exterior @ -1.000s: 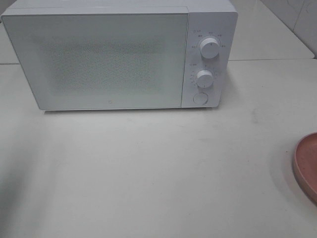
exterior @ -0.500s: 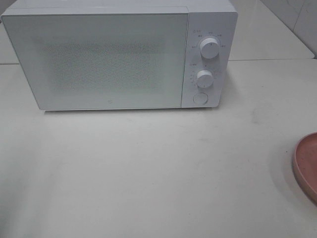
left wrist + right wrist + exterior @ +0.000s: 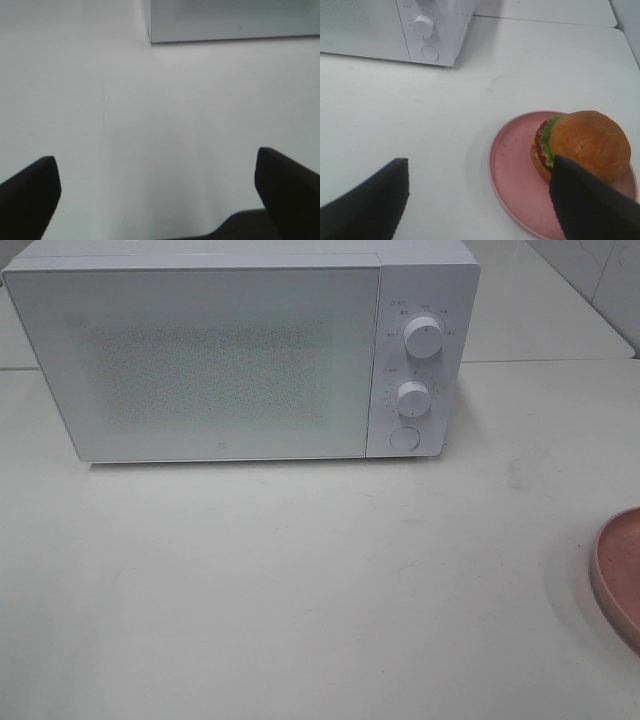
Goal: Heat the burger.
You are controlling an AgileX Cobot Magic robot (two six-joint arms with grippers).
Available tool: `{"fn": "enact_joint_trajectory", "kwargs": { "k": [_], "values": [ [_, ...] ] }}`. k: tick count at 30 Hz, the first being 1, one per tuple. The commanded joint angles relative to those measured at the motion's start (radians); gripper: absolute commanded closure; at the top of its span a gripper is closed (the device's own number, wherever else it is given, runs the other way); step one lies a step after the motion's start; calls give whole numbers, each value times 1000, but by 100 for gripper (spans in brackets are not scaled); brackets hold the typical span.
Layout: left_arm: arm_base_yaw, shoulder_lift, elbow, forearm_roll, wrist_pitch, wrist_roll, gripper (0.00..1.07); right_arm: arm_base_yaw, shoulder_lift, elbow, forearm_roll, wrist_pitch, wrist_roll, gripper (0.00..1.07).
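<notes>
Microwave (image 3: 240, 355) shut on white worktop (image 3: 300, 580), burger (image 3: 580, 145) on pink plate (image 3: 515, 175), both hands spread and empty.

Microwave sits at the back of the worktop, door closed, two knobs and a round button on its right panel. Plate lies at the right edge of the overhead view, only its rim (image 3: 618, 575) showing there; burger not seen from above. Right wrist view: burger rests on the plate, tipped on its side, bun dome and lettuce edge visible, toward the plate side away from the microwave. Right hand (image 3: 480, 200) hovers over the plate, fingers wide, one finger overlapping the burger in view, contact unclear. Left hand (image 3: 157, 190) spread over bare worktop near its front edge, holding nothing.
</notes>
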Motion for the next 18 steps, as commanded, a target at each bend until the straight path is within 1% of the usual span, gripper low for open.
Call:
{"fn": "enact_joint_trajectory", "kwargs": {
  "k": [1, 11, 13, 18],
  "values": [
    [2, -54, 3, -1, -14, -8, 8, -4, -27, 2, 0, -12, -8, 32],
    [2, -94, 3, -8, -14, -8, 9, -4, -27, 2, 0, -12, -8, 32],
    [2, -145, 3, -8, -14, -8, 9, -4, -27, 2, 0, -12, -8, 32],
    [2, -151, 3, -12, -14, -6, 9, -4, -24, 2, 6, -12, -8, 32]
  ]
}}
